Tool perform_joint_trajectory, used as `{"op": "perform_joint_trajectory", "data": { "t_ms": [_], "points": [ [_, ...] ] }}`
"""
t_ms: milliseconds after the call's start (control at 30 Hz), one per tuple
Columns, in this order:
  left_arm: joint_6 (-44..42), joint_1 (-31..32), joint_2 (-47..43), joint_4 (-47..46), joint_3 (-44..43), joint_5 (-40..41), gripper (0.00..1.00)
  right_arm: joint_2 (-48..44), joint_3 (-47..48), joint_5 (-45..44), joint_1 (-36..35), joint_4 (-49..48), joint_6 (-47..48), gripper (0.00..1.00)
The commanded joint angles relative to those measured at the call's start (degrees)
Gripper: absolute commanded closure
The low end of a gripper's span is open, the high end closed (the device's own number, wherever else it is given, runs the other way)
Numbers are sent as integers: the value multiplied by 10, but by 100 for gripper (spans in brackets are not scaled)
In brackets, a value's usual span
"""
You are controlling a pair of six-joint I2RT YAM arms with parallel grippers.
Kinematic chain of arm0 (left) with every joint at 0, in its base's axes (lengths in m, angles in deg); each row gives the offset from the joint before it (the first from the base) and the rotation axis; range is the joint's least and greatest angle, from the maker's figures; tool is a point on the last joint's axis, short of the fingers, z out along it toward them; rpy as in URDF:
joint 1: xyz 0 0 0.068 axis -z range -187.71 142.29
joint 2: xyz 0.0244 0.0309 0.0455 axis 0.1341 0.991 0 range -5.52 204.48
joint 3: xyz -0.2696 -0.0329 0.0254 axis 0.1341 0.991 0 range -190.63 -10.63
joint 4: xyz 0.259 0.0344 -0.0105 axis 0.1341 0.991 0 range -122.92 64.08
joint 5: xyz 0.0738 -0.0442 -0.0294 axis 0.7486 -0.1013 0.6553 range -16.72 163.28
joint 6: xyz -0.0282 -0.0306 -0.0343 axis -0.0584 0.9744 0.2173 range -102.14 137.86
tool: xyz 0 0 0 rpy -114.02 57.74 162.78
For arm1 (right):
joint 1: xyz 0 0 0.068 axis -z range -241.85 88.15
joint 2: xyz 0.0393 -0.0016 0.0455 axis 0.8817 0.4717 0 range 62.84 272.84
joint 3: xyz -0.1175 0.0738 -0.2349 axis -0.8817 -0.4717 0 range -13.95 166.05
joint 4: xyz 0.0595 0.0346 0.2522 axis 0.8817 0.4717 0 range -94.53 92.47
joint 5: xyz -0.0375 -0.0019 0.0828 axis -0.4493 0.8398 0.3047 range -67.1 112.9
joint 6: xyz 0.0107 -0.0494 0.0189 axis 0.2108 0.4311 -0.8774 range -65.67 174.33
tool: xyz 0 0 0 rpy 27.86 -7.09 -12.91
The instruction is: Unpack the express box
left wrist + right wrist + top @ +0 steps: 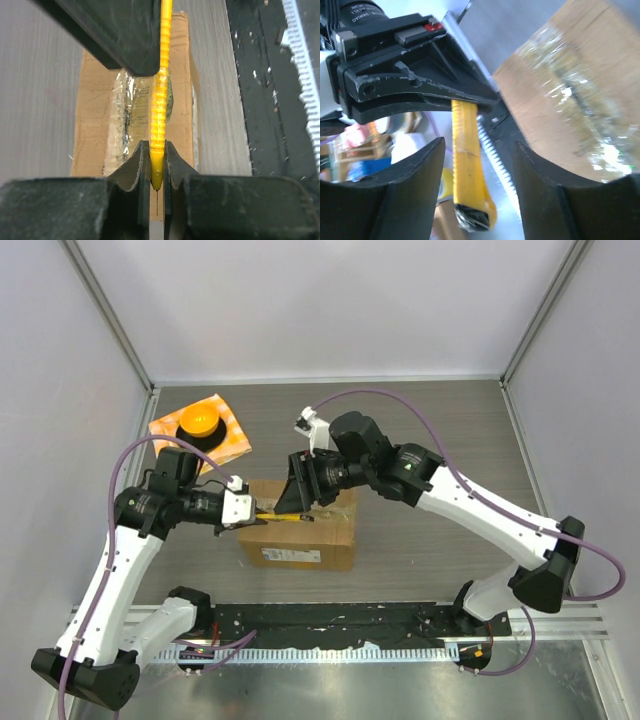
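The express box [296, 540] is a brown cardboard box lying mid-table, with clear tape on its top seam [125, 115] and a white label on its near side. A yellow utility knife [285, 516] hangs level just above the box top. My left gripper [157, 165] is shut on one end of the knife [159, 100]. My right gripper [479, 145] is open, and its fingers stand apart on either side of the knife's other end [467, 165] without touching it. In the right wrist view the left gripper [415, 85] holds the knife from above, and the box [570, 100] lies to the right.
An orange checkered cloth [200, 430] with a round orange object on it lies at the back left. A white toothed rail [350, 625] runs along the near table edge. Grey walls close in the left, right and back sides.
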Motion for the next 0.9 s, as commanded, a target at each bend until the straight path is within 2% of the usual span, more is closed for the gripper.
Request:
{"op": "perform_joint_trajectory", "data": {
  "t_ms": [0,200,233,333,367,400,467,533,700,867],
  "points": [
    [238,2,0,-103,-7,-31,100,-74,23,-173,1,17,134,29],
    [428,1,15,-184,-12,-95,100,-199,-93,-207,1,-97,180,6],
    [494,1,17,-203,-9,-104,100,-214,-125,-203,1,-114,183,4],
    [602,1,16,-301,11,-128,100,-273,-196,-147,1,-196,189,3],
    [674,1,10,-329,18,-137,100,-286,-205,-138,1,-208,190,2],
    [721,1,9,-392,32,-141,100,-287,-210,-135,1,-219,190,0],
    [816,1,2,-444,41,-148,100,-280,-216,-141,1,-222,191,0],
    [853,3,0,-491,49,-153,100,-268,-224,-146,1,-245,192,0],
    [871,4,-16,-492,59,-149,100,-247,-232,-145,1,-326,186,1],
    [866,10,-29,-493,70,-147,99,-190,-208,-124,1,-365,175,7]
  ]
}}
